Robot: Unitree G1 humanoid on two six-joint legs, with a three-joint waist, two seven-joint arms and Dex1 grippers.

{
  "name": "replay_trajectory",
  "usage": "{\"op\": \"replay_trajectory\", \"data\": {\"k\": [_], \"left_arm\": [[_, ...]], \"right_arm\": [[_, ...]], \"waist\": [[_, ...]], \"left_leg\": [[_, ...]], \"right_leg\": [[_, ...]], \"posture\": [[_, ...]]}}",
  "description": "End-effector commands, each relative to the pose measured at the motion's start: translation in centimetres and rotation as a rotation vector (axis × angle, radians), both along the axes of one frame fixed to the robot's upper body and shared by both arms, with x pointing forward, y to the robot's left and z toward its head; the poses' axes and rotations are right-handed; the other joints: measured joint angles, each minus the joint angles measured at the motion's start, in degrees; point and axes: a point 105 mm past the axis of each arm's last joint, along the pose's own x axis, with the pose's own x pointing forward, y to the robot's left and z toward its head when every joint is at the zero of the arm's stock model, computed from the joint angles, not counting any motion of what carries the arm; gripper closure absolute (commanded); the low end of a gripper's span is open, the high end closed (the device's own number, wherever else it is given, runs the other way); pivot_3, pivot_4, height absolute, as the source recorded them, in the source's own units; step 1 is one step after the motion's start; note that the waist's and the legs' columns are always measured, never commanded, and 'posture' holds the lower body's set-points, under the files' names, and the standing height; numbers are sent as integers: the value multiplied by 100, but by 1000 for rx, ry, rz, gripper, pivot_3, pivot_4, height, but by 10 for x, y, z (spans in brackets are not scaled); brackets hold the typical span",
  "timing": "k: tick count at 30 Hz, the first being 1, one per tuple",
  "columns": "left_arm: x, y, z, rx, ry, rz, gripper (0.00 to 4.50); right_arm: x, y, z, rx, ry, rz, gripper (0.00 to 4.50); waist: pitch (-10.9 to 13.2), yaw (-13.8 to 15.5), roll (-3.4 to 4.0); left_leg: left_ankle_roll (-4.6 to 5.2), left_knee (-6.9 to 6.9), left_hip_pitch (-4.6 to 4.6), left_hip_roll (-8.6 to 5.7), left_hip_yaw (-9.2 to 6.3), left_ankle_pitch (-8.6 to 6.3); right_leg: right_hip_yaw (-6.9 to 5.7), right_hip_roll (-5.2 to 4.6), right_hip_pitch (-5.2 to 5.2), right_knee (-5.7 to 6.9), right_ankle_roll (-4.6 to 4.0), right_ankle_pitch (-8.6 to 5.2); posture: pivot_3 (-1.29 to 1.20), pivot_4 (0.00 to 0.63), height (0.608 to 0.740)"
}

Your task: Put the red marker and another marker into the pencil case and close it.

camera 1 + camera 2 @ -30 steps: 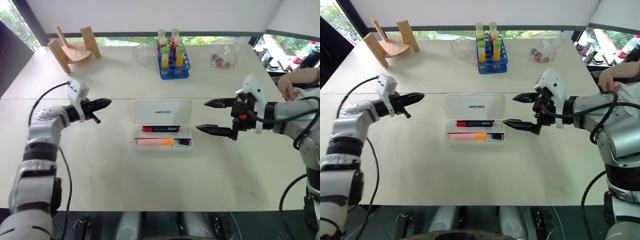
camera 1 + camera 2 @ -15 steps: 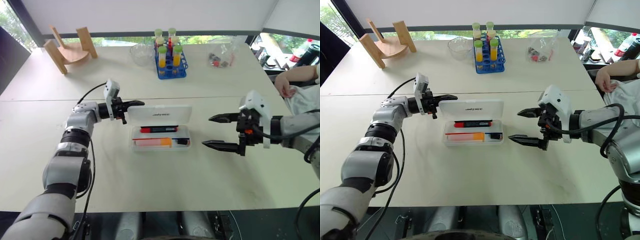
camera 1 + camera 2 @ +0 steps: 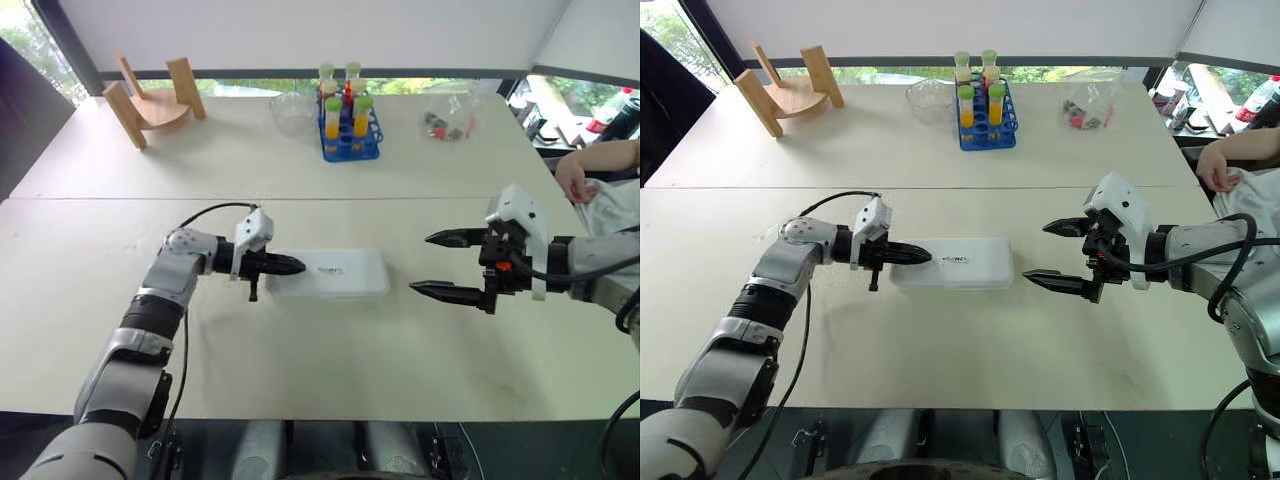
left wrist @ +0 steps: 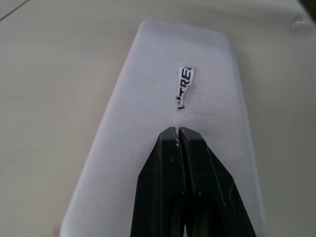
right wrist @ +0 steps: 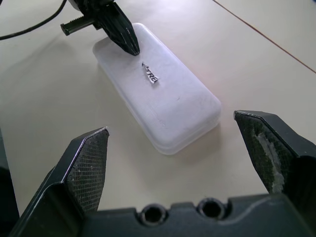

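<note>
My left gripper [image 3: 296, 266] had its 2 fingers pressed together, tips over the left end of the pencil case [image 3: 335, 275], which lay flat with its lid down at the middle of the table [image 3: 300, 360]. I could not tell whether the tips touched the lid. My right gripper [image 3: 440, 264] hung spread wide to the right, apart from the case. The lid hid whatever was inside. Far back, a blue rack [image 3: 350, 140] held tubes; a clear bag [image 3: 447, 122] held small items I couldn't identify.
</note>
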Motion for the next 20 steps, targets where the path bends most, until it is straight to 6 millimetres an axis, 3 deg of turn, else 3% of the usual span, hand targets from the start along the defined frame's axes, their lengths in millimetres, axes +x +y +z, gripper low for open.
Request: {"op": "replay_trajectory", "data": {"k": [1,3,6,11,14,17,20], "left_arm": [[-13,32,-54,216,137,65,4454],[-10,30,-34,101,128,92,4454],[-13,32,18,-157,140,136,4454],[-48,58,69,-302,126,219,4454],[-68,69,81,-306,107,283,4454],[-95,84,82,-264,108,379,4454],[-112,86,83,-258,115,440,4454]], "right_arm": [[0,2,10,-16,-62,12,0],[-1,3,10,-13,-61,17,0],[-1,3,7,-13,-47,24,0],[-1,1,-1,-2,-12,26,0],[-1,-2,-6,5,13,22,0],[1,-3,-13,14,45,29,0],[4,-5,-16,14,57,40,0]], "waist": [[-5,-42,-2],[-26,-75,4],[-24,-146,0],[-13,-182,-18],[-12,-174,-15],[-9,-163,-16],[-6,-157,-20]], "left_leg": [[1,-5,30,1,0,-1],[1,-37,89,6,11,-2],[2,-60,90,14,7,-1],[0,-71,-28,29,-17,2],[-4,-72,-72,35,-11,5],[-4,-70,-70,25,-2,5],[-4,-69,-67,20,1,4]], "right_leg": [[0,1,28,-4,0,-1],[7,1,71,-21,-7,-7],[9,4,61,-26,-7,-6],[10,13,-70,0,-20,-14],[13,0,-118,1,-21,-15],[14,-17,-111,-4,-19,-14],[13,-25,-107,-5,-18,-14]], "posture": [[0,150,740],[0,150,740],[0,150,740],[0,150,740],[0,150,740],[0,150,740],[0,150,740]]}}
